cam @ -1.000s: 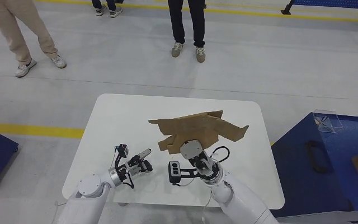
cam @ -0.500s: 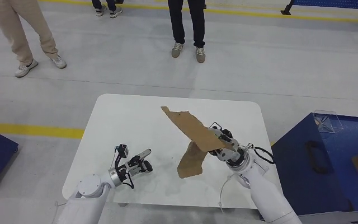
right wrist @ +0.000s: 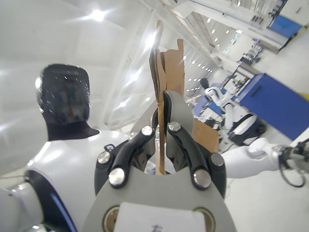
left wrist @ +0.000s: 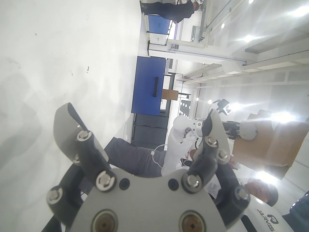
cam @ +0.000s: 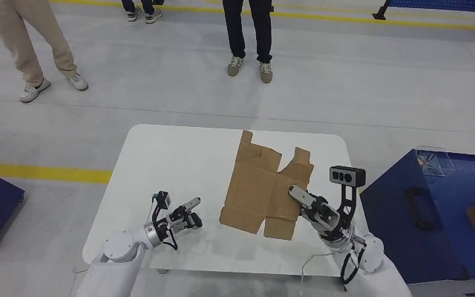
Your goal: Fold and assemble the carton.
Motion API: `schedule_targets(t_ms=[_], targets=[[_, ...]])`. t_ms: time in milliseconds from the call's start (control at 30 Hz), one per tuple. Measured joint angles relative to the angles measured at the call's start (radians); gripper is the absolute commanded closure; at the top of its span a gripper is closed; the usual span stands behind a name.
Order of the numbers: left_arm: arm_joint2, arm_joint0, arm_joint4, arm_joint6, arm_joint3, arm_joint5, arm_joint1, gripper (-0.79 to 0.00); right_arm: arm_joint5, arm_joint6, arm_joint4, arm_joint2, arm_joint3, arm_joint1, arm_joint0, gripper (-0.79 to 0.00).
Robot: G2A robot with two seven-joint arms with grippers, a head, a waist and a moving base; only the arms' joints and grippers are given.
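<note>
The carton [cam: 263, 187] is a flat brown cardboard blank, held up off the white table [cam: 167, 171] over its right half with its broad face toward the top camera. My right gripper [cam: 302, 206] is shut on the carton's near right edge. The right wrist view has the carton [right wrist: 161, 78] edge-on, pinched between the fingers [right wrist: 177, 108]. My left gripper [cam: 194, 210] hovers low over the table's front left, open with nothing between its fingers [left wrist: 68, 121]. From the left wrist view the carton [left wrist: 268, 143] hangs farther off beside the right arm.
A blue cabinet [cam: 423, 215] stands just right of the table. People's legs [cam: 249, 37] stand on the floor beyond the far edge. The table's left and far parts are bare white surface.
The right arm has swung from the table's middle front to the right side, turning the carton from a tilted, edge-on pose to face-up. The left arm has stayed put.
</note>
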Motion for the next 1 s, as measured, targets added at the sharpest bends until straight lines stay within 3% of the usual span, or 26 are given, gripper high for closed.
schedule_targets(t_ms=[100,367,467,567,700,867,1000], targets=[[0.0,0.0,0.0,0.0,0.0,0.0,0.0,-0.785,-0.043,-0.082,-0.121,0.003,-0.008,-0.004,-0.01,0.0],[0.0,0.0,0.0,0.0,0.0,0.0,0.0,-0.785,-0.039,-0.064,-0.097,0.003,-0.008,-0.004,-0.009,0.0],[0.0,0.0,0.0,0.0,0.0,0.0,0.0,-0.785,-0.083,-0.102,-0.166,0.051,-0.003,-0.003,-0.001,0.0],[0.0,0.0,0.0,0.0,0.0,0.0,0.0,-0.785,-0.191,-0.211,-0.413,0.123,-0.031,-0.01,-0.004,0.0],[0.0,0.0,0.0,0.0,0.0,0.0,0.0,-0.785,-0.28,-0.428,-0.915,0.273,-0.146,-0.034,0.001,0.0],[0.0,0.0,0.0,0.0,0.0,0.0,0.0,-0.785,-0.255,-0.789,-1.571,0.341,-0.325,-0.069,-0.025,0.0],[0.0,0.0,0.0,0.0,0.0,0.0,0.0,-0.785,-0.098,-1.194,-2.14,0.293,-0.395,-0.072,-0.083,0.0]])
